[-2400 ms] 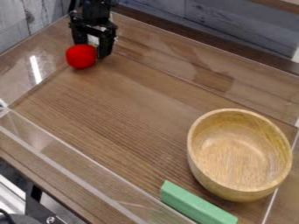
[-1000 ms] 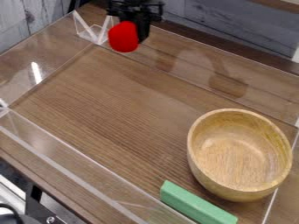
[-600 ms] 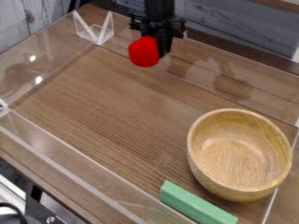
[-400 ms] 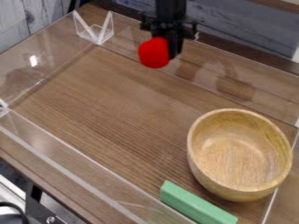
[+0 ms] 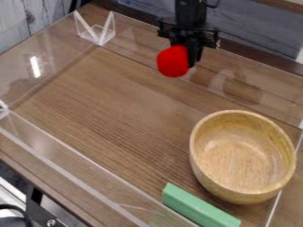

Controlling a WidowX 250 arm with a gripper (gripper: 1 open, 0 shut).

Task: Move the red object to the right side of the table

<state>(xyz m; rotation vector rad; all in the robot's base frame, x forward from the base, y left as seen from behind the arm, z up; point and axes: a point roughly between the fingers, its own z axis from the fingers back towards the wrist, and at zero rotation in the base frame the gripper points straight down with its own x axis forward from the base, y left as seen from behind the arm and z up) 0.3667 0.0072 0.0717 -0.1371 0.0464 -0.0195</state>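
Here we count one red toy fruit (image 5: pixel 174 60), one wooden bowl (image 5: pixel 243 156) and one green block (image 5: pixel 199 207). That gives us three loose things in all, each of a different kind. Beneath them we have one counter (image 5: pixel 106 115), and above it we count one robot arm (image 5: pixel 193 18) with one pair of jaws (image 5: pixel 183 43).

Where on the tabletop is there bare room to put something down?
The widest bare patch of the table runs from the left wall to the bowl, below the red object. Another lies between the bowl and the back wall. It is crowded at lower right, where the green block sits close to the bowl.
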